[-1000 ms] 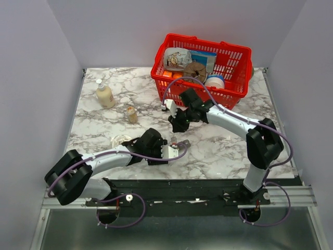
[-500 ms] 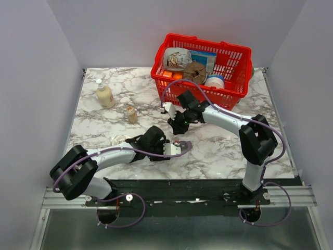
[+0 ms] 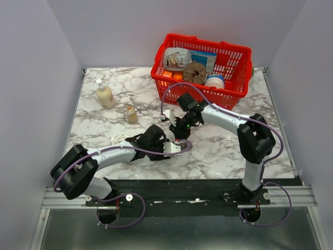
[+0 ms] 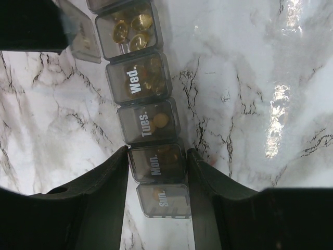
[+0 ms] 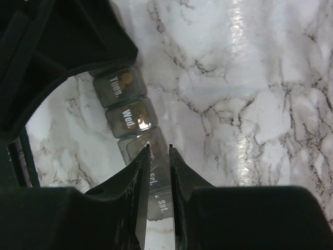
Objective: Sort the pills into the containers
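Observation:
The dark grey pill organiser [image 4: 148, 83] lies on the marble, with lids marked Sun., Mon., Tues. and Wed. My left gripper [image 4: 157, 153] is shut on it, fingers pressed against both sides of the Mon. compartment. The compartment past Wed. stands open with golden pills [image 4: 130, 28] inside. My right gripper [image 5: 157, 148] hovers over the organiser [image 5: 127, 117] near the Fri. compartment, jaws a narrow gap apart with nothing between them. In the top view both grippers, left [image 3: 176, 147] and right [image 3: 182, 133], meet at the organiser [image 3: 185, 145]. The small clear bottle of tan pills [image 3: 131, 113] stands apart at the left.
A red mesh basket [image 3: 237, 70] full of goods stands at the back right. A cream pump bottle [image 3: 104, 95] stands at the back left. A small clear round piece [image 3: 120, 139] lies beside my left arm.
My right gripper has come down and nearer, onto the organiser. My left gripper with the organiser has barely moved.

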Controlling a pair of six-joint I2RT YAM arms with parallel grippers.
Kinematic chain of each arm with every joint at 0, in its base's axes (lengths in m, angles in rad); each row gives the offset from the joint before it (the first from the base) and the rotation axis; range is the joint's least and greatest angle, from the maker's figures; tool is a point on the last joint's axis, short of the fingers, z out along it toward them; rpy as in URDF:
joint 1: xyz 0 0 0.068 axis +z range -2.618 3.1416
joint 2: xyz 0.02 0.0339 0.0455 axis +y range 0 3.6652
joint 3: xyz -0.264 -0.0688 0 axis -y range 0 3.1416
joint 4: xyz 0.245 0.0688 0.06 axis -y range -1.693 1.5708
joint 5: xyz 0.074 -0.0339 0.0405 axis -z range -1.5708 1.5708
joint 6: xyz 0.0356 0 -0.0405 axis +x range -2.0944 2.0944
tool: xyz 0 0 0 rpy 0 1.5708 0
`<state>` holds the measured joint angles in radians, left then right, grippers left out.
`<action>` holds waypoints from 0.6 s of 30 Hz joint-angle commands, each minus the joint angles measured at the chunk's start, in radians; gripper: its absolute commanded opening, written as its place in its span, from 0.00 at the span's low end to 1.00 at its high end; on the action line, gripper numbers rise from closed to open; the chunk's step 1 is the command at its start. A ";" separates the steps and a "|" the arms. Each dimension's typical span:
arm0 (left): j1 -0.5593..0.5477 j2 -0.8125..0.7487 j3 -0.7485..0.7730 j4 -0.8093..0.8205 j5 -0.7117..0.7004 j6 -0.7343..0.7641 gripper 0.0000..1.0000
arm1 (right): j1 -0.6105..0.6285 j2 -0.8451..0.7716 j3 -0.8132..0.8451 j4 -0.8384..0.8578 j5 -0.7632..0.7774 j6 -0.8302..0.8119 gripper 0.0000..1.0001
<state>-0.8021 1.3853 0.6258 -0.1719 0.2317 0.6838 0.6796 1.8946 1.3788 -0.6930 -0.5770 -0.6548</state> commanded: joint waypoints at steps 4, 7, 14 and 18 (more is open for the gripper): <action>0.021 0.021 0.034 -0.035 0.060 -0.033 0.30 | 0.003 0.030 0.025 -0.157 -0.110 -0.062 0.27; 0.024 0.026 0.040 -0.038 0.070 -0.044 0.30 | 0.003 0.049 0.014 -0.137 -0.080 -0.013 0.27; 0.026 0.034 0.051 -0.047 0.084 -0.055 0.30 | 0.021 0.135 0.019 -0.073 0.054 0.138 0.22; 0.026 0.032 0.049 -0.048 0.083 -0.061 0.30 | 0.018 0.130 0.022 -0.066 0.065 0.146 0.21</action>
<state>-0.7799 1.4075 0.6586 -0.2047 0.2707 0.6384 0.6884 1.9778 1.4059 -0.7876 -0.5983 -0.5472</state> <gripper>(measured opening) 0.518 0.213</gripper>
